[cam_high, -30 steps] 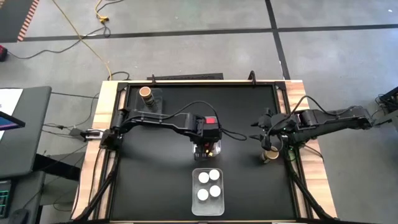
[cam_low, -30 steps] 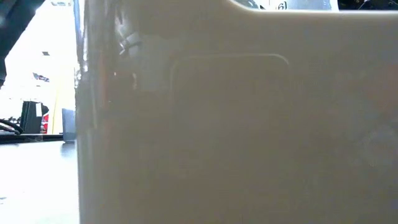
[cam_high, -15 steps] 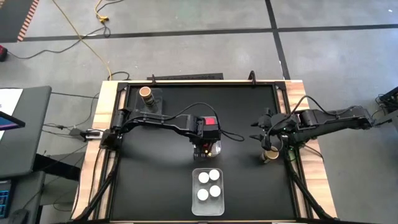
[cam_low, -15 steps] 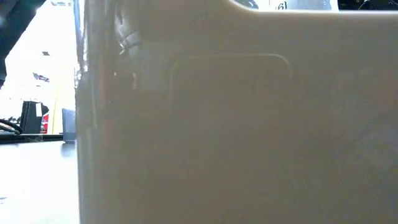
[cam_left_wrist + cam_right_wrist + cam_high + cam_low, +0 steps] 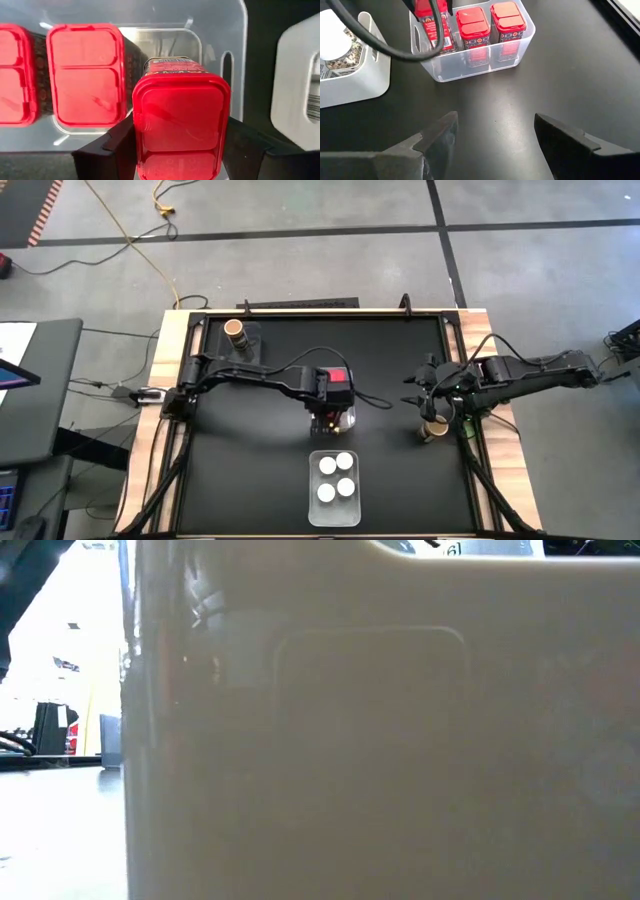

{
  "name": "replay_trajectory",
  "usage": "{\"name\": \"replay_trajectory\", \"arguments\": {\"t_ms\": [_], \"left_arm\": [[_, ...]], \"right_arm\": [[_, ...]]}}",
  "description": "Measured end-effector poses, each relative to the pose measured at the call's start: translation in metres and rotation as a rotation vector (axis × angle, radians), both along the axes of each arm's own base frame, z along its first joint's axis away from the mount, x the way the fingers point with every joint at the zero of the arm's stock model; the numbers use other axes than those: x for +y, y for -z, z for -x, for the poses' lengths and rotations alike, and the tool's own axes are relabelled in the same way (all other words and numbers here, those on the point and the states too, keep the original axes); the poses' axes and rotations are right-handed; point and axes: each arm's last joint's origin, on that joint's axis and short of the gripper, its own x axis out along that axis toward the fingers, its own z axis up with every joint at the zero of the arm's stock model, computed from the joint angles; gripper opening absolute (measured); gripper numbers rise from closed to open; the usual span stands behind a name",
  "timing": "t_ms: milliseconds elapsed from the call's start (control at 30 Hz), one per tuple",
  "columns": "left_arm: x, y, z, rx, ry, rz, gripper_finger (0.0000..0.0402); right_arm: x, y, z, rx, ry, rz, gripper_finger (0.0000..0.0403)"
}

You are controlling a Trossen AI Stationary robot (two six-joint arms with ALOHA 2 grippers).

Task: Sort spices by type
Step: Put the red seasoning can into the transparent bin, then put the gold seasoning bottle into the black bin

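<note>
A clear tub [image 5: 220, 30] at the table's middle holds two red spice boxes [image 5: 85, 75], standing upright side by side. My left gripper [image 5: 333, 417] is shut on a third red box [image 5: 180, 120] at the tub's free end [image 5: 425, 47]. White-lidded jars [image 5: 328, 467] stand in a white tub [image 5: 335, 512] toward the near edge. One brown-topped jar [image 5: 235, 330] stands at the far left, another [image 5: 435, 430] on the mat close by my right gripper [image 5: 492, 135], which hovers open with nothing between its fingers. My left gripper pinches the red box between its two fingers, on two opposite sides just under the lid [image 5: 137, 135]. The fingers [image 5: 112, 147] come from above, pointing steeply down. The box stays upright, its lower part inside the clear tub; whether its bottom rests on the tub floor is hidden.
The white tub's wall [image 5: 380, 740] fills nearly the whole low view. A black mat [image 5: 250, 460] covers the table inside a wooden frame [image 5: 160, 350]. The left arm's cable [image 5: 375, 42] crosses the right wrist view.
My left gripper has sunk a little with the red box, straight down into the clear tub, still shut on it and keeping it upright.
</note>
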Motion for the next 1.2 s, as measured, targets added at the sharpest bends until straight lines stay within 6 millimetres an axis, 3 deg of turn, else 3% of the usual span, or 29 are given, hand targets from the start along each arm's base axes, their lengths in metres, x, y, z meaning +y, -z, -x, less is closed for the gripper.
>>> {"name": "replay_trajectory", "arguments": {"t_ms": [500, 1200], "left_arm": [[0.000, -0.002, -0.007, -0.072, -0.045, 0.030, 0.0243], [0.000, -0.004, -0.012, -0.132, -0.020, 0.023, 0.0247]], "right_arm": [[0.000, 0.000, 0.000, 0.000, 0.000, 0.000, 0.0292], [0.000, 0.000, 0.000, 0.000, 0.000, 0.001, 0.0292]]}}
